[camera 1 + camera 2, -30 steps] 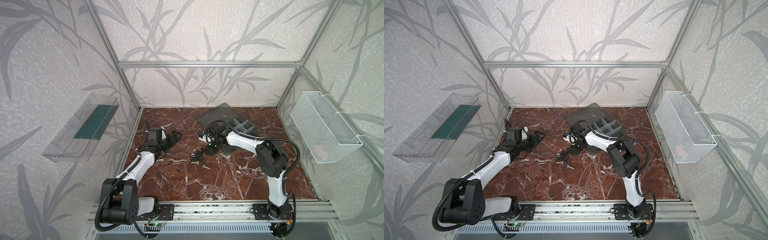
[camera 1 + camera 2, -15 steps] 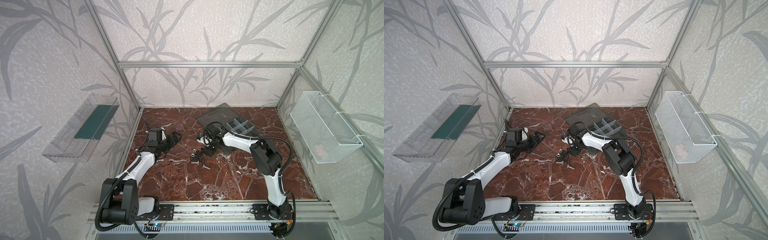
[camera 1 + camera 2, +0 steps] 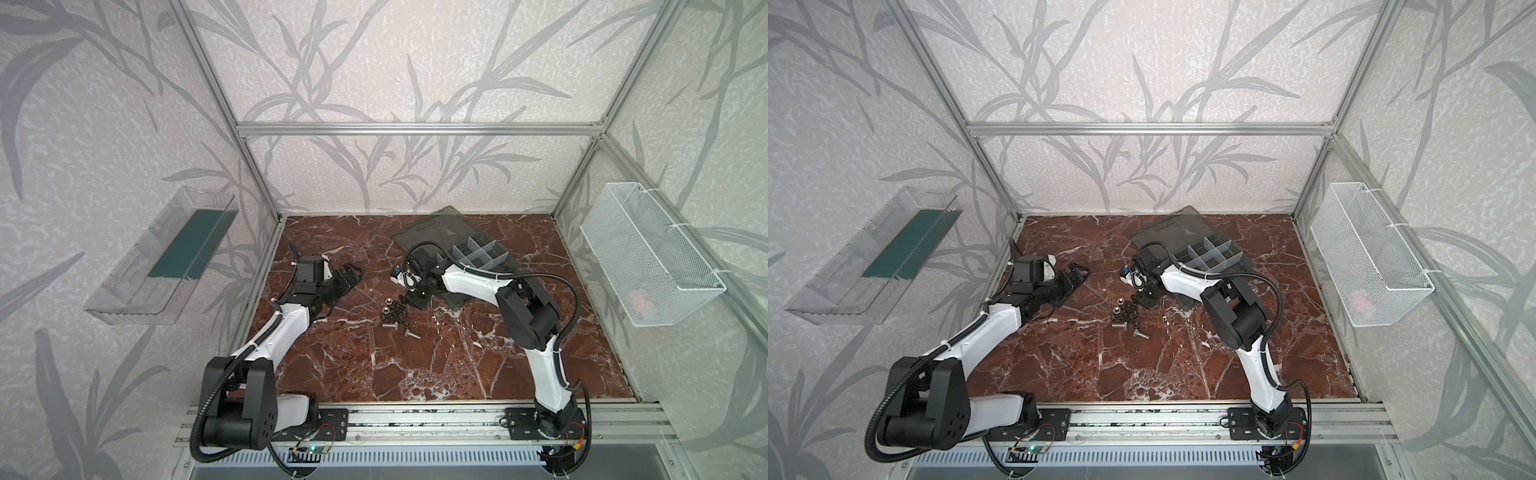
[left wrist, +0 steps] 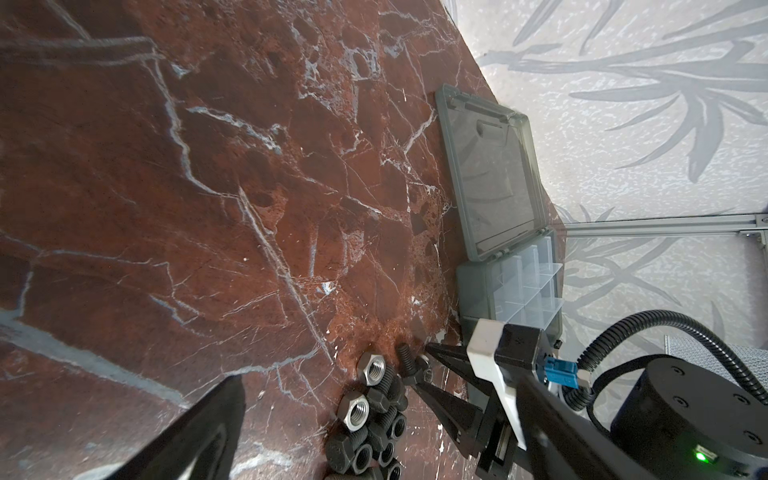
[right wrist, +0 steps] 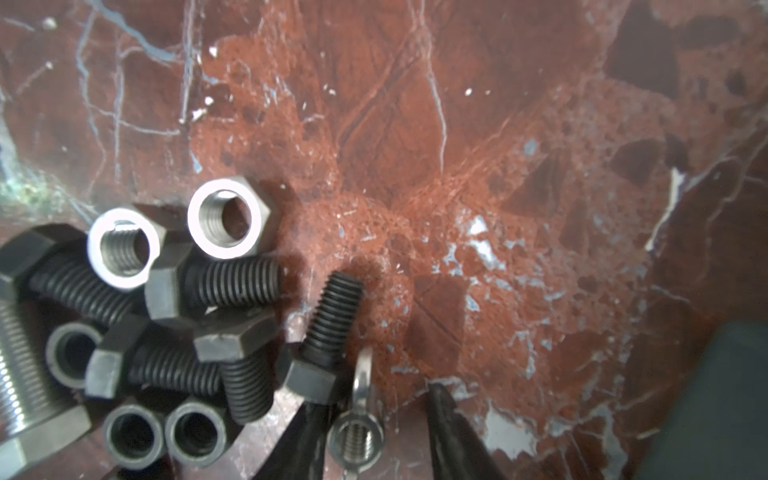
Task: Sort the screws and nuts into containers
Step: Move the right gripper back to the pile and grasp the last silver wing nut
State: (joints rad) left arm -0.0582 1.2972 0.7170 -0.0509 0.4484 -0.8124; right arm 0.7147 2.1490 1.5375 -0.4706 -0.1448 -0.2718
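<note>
Narrowing since a second ago, my right gripper (image 5: pixel 376 395) is closing its still-parted jaws around a silver wing nut (image 5: pixel 356 440) at the edge of the pile of screws and nuts (image 3: pixel 394 312) on the table (image 3: pixel 457 353), so next I am likely needing a firm pinch and a lift to the box (image 3: pixel 482 254), while my left gripper (image 3: pixel 349 277) is waiting wide open.

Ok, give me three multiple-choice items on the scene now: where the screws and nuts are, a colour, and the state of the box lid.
1. The pile of screws and nuts lies: A in the wire basket; B on the table; C on the wall shelf.
2. The table is: A white; B green; C red-brown marble.
3. The lid of the box is: A open, flat on the table; B shut; C held by a gripper.
Answers: B, the pieces rest on bare marble; C, veined red-brown stone shows in every view; A, the compartments stand uncovered beside the lid.
</note>
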